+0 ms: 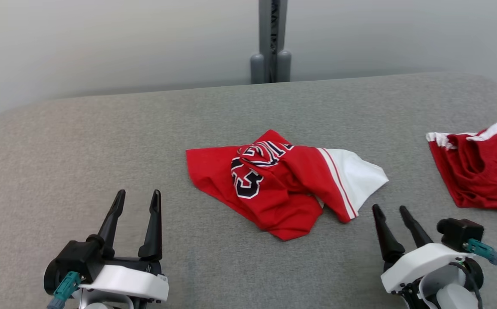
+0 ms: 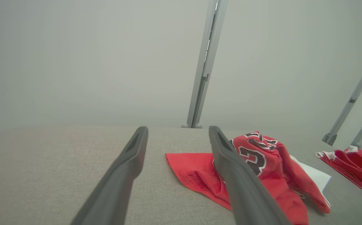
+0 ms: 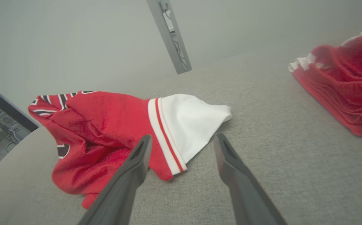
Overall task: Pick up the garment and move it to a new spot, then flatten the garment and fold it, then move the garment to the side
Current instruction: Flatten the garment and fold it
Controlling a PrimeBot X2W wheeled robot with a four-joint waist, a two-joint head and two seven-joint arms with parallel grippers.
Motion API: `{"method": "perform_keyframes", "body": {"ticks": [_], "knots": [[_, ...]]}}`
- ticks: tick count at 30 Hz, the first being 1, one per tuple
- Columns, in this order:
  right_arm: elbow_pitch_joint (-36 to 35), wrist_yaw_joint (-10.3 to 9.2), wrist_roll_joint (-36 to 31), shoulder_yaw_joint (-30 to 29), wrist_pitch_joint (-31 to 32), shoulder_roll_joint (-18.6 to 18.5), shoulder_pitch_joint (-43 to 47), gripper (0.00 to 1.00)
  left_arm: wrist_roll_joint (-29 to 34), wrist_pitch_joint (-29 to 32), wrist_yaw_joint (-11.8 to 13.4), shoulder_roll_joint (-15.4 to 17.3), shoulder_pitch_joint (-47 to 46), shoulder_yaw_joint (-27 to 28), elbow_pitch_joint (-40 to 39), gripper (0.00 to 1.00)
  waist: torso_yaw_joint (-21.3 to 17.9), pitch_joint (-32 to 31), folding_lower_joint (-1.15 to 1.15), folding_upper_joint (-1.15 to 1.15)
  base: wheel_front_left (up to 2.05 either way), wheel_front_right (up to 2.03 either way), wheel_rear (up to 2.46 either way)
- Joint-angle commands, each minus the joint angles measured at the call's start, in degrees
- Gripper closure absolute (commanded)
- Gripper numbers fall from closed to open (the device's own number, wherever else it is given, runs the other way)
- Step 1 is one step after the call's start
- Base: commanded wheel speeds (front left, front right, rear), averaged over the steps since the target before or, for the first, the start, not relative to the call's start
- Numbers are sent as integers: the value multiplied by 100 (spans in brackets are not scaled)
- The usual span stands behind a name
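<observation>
The left pincer (image 1: 139,193) and the right pincer (image 1: 389,208) are hovering wide open and holding nothing, and just beyond them the garment (image 1: 283,184), red with black-white lettering and a white striped end, is lying crumpled in the middle of the grey table (image 1: 102,141).

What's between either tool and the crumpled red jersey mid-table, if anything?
Nothing visible. Only bare grey table lies between the open left tool and the jersey, and between the open right tool and its white-banded edge. The second red garment lies apart at the far right, outside both approaches.
</observation>
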Motion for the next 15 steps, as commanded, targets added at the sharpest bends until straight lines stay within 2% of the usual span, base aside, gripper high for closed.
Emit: {"method": "perform_keyframes", "body": {"ticks": [1,6,15], "knots": [[104,1,16,62,57,-45,-72,0,67,-20,-34,15,-101,18,15,0,104,52,0,0,0,0,0],[768,1,98,398,122,-136,-460,0,71,-20,-102,-22,-194,47,85,0,345,112,0,0,0,0,0],[1766,1,235,513,152,-40,-950,0,123,-20,-185,-78,-303,95,173,0,613,207,0,0,0,0,0]]}}
